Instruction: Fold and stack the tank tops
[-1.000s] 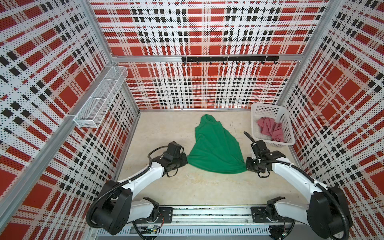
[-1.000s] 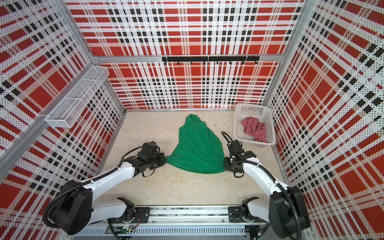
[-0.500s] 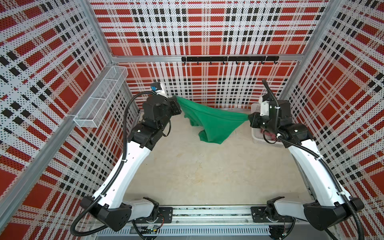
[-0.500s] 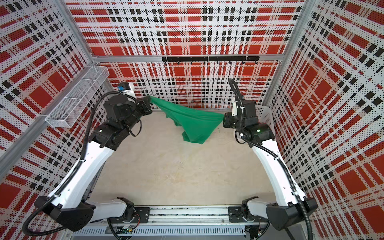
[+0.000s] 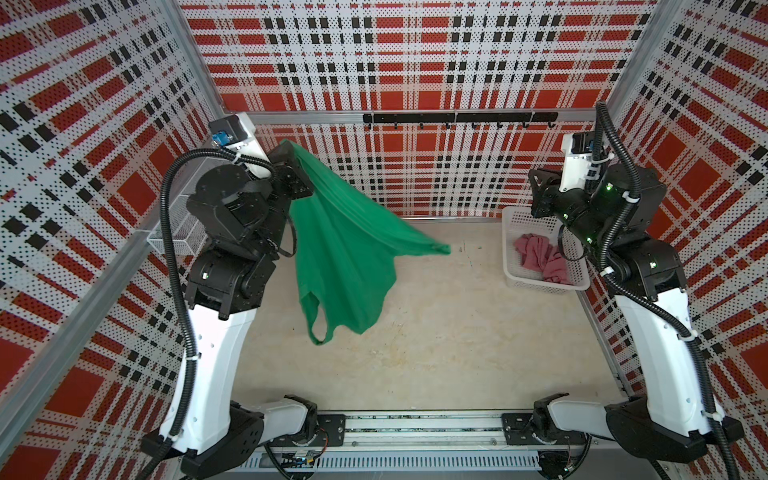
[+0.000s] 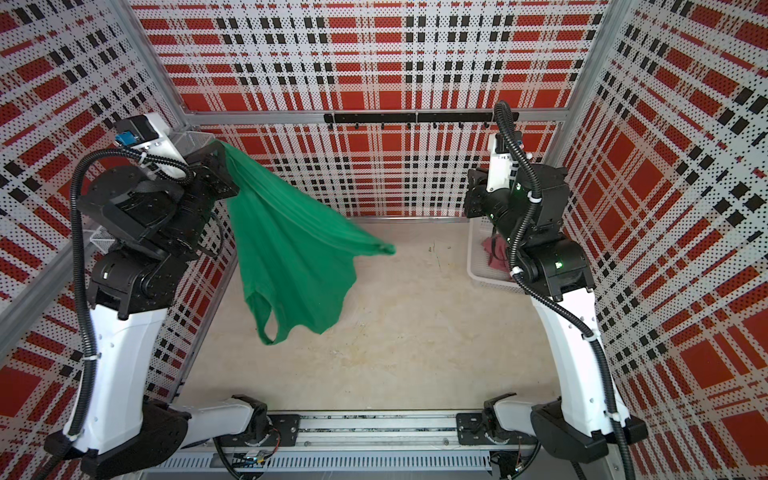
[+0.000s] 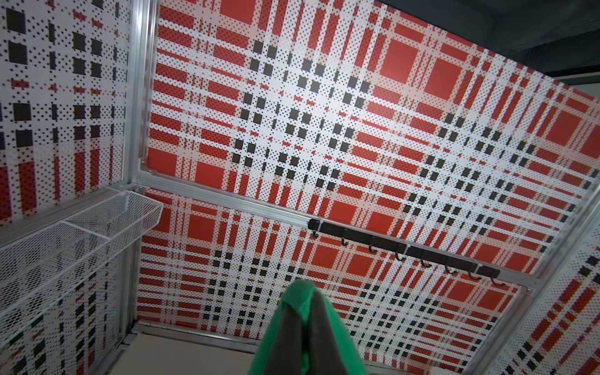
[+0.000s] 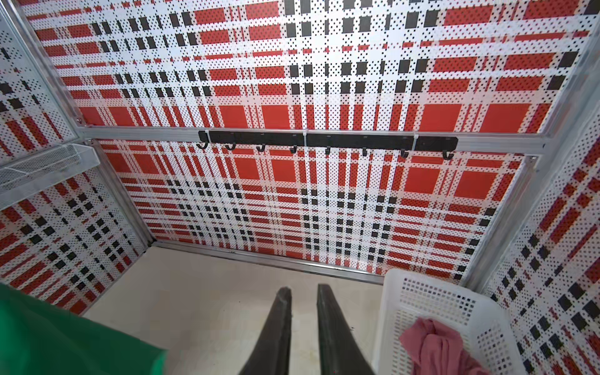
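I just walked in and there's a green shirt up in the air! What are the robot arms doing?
The robot has to fold and stack two tank tops. Its left pincer is shut on the green tank top, holding it high so it hangs above the table. The right pincer is nearly shut and holds nothing, raised near the white basket. The pink tank top lies crumpled in that basket. Nothing is folded yet.

My left gripper (image 5: 291, 156) holds the green tank top (image 5: 340, 257) aloft; right gripper (image 5: 539, 187) seems empty; pink tank top (image 5: 540, 257) sits in basket (image 5: 510, 245)
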